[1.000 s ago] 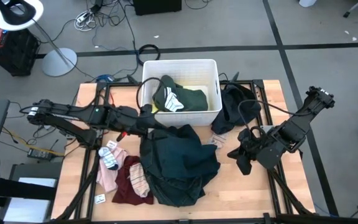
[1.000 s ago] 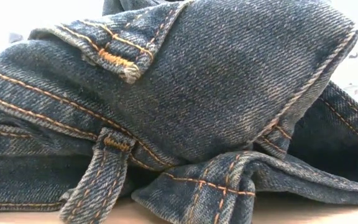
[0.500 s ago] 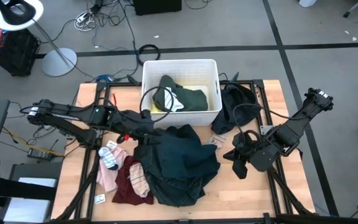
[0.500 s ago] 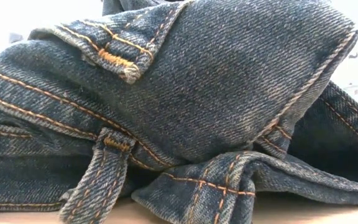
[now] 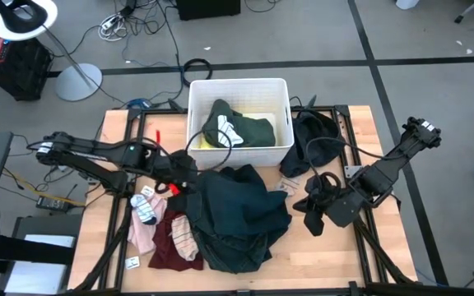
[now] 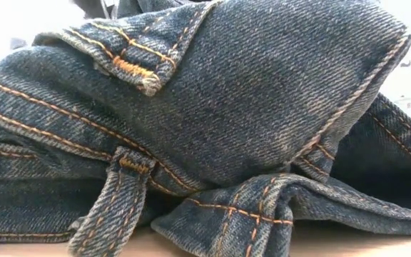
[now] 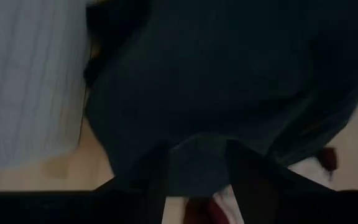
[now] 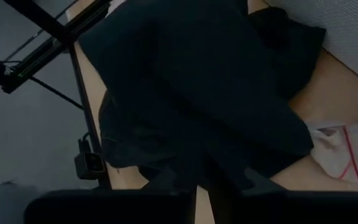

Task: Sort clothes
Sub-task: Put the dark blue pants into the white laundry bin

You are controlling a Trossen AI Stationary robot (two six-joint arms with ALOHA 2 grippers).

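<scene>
A large dark teal garment (image 5: 237,215) lies heaped on the table's middle and fills the low view (image 6: 212,107) as denim. A forest green garment (image 5: 249,130), some yellow cloth (image 5: 206,141) and a striped sock (image 5: 227,131) lie in the white bin (image 5: 239,85). A black garment (image 5: 309,140) lies right of the bin. Pink (image 5: 141,233) and maroon (image 5: 164,248) garments with striped socks (image 5: 145,205) lie at the near left. My left gripper (image 5: 179,174) is open at the teal garment's left edge (image 7: 197,152). My right gripper (image 5: 313,215) is nearly closed over bare table, right of the heap.
The bin's near wall (image 7: 30,81) stands close beside my left gripper. A small striped piece (image 5: 288,185) lies between the teal heap and the black garment. Bare wood shows at the table's near right (image 5: 327,255). Cables and a lamp stand lie on the floor beyond.
My left gripper has drawn back from the bin's near left corner toward the table's near edge and a little left, to the teal garment's left edge. My right gripper has shifted slightly toward the table's left, nearer the teal heap. The clothes have not moved.
</scene>
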